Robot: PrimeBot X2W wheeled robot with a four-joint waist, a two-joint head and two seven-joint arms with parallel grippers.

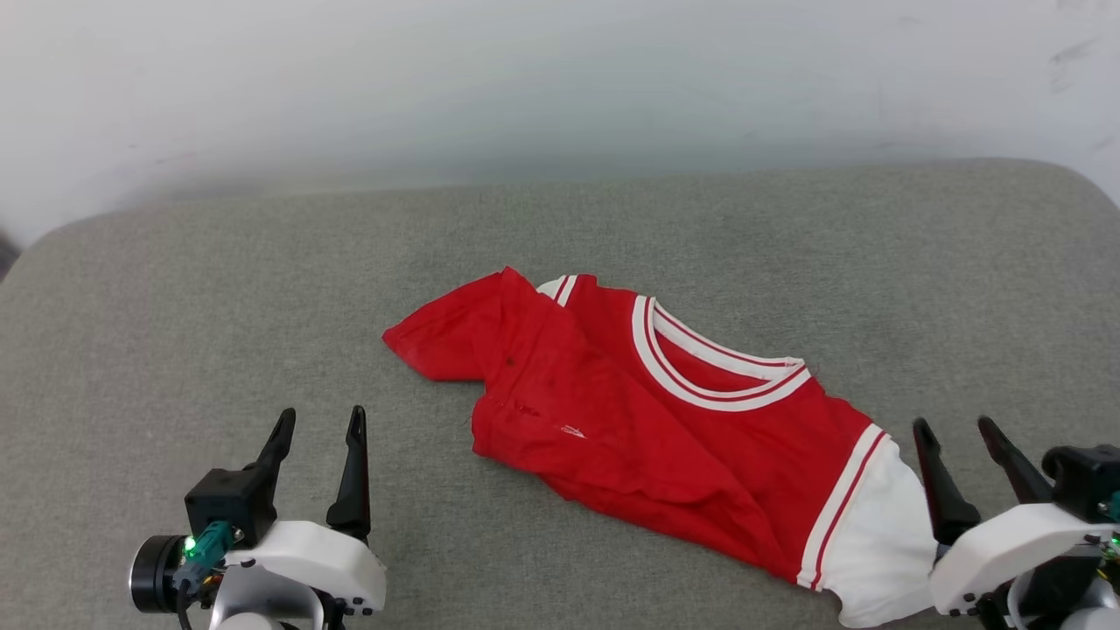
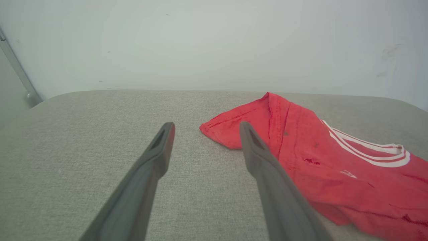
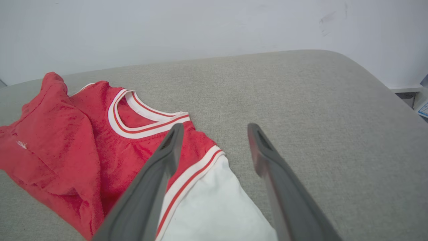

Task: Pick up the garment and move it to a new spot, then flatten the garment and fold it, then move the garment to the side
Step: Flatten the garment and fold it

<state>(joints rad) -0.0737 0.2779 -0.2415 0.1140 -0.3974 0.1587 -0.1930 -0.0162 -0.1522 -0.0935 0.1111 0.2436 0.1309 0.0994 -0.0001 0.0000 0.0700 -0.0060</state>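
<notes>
The red T-shirt point(image 1: 647, 420) lies crumpled and partly folded over itself on the grey cushion, with its striped neckline point(image 1: 717, 367) facing the wall and one white sleeve point(image 1: 884, 542) at the lower right. My left gripper point(image 1: 319, 424) stands open at the lower left, apart from the shirt, nothing between its fingers. In the left wrist view the garment point(image 2: 321, 157) lies just right of that gripper point(image 2: 205, 129). My right gripper point(image 1: 955, 430) is open beside the white sleeve. In the right wrist view the sleeve point(image 3: 214, 207) lies under the open gripper point(image 3: 215, 129).
The grey padded surface point(image 1: 219, 306) has rounded corners and ends at a pale wall point(image 1: 525, 79) behind. Bare cushion spreads left of the shirt and behind it. Past the cushion's right edge, some small items point(image 3: 422, 107) show in the right wrist view.
</notes>
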